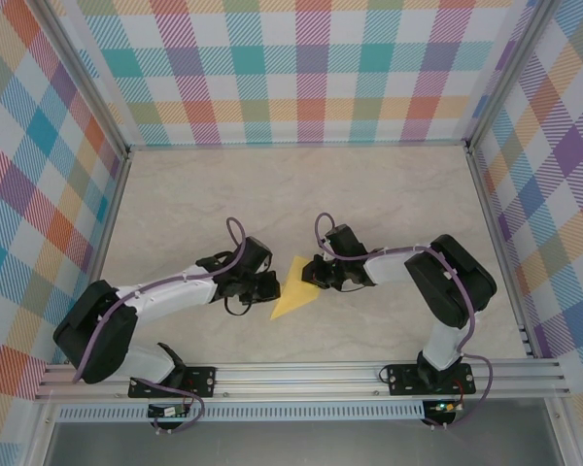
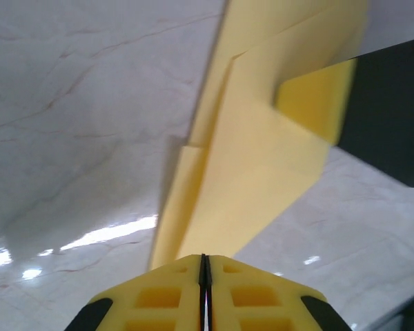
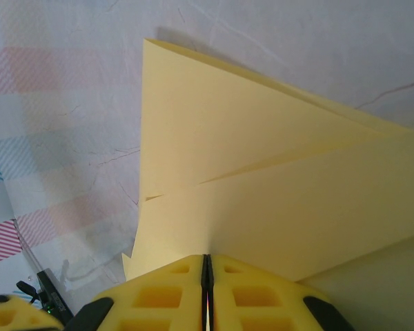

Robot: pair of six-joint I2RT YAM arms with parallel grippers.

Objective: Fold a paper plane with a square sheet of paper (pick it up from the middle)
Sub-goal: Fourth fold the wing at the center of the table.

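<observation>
Left gripper point(image 2: 204, 267): jaws closed to a hairline, empty, moving just above the near edge of the folded yellow sheet of paper point(image 2: 255, 172), which fans out ahead. Right gripper point(image 3: 207, 269): likewise closed, pressing down on top of the sheet. Both forearms reach inward, low over the table point(image 1: 389, 184), tips facing.

A pale marble-patterned table point(image 1: 301, 194) is lying flat, catching streaks of light. Pastel plaid walls point(image 1: 301, 68) are standing along the table's far, left and right edges. Aluminium rails point(image 1: 301, 374) are running along the table's near edge, and slim metal posts point(image 1: 97, 102) are rising from its far corners.
</observation>
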